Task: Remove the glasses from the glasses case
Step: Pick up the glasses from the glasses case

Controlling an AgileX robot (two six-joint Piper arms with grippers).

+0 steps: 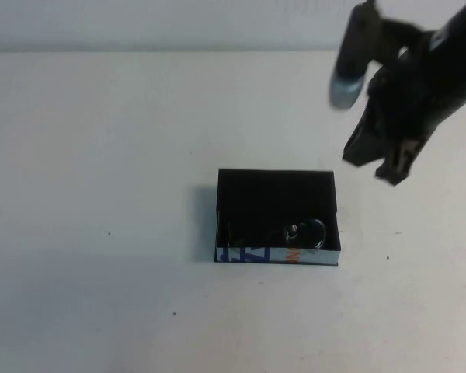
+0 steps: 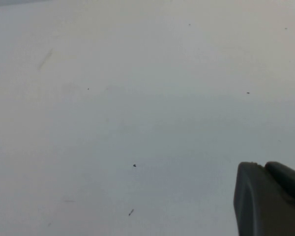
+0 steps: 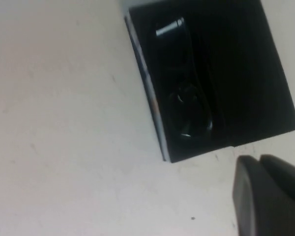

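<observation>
Glasses [image 1: 307, 233] lie half lost in shadow inside the open glasses case [image 1: 276, 200], mid-frame on the desk [image 1: 101, 155]. Right gripper [image 1: 377, 165] hovers upper right, closed and empty. Left gripper [image 2: 270, 199] is cut off; its state I cannot tell.

- The glasses case [image 1: 276, 216] is a shallow black rectangular box, lid open, lying flat on the white table at about the centre of the high view, slightly toward 4 o'clock. Its white front edge carries blue and orange print.
- The glasses [image 1: 304, 232] are dark-framed and lie inside the case along its front wall, toward its 4 o'clock corner, lens glinting.
- The right gripper [image 1: 382, 159] hangs above the table at 2 o'clock from the case, apart from it.
- The left gripper [image 2: 270, 199] is over bare table.
</observation>
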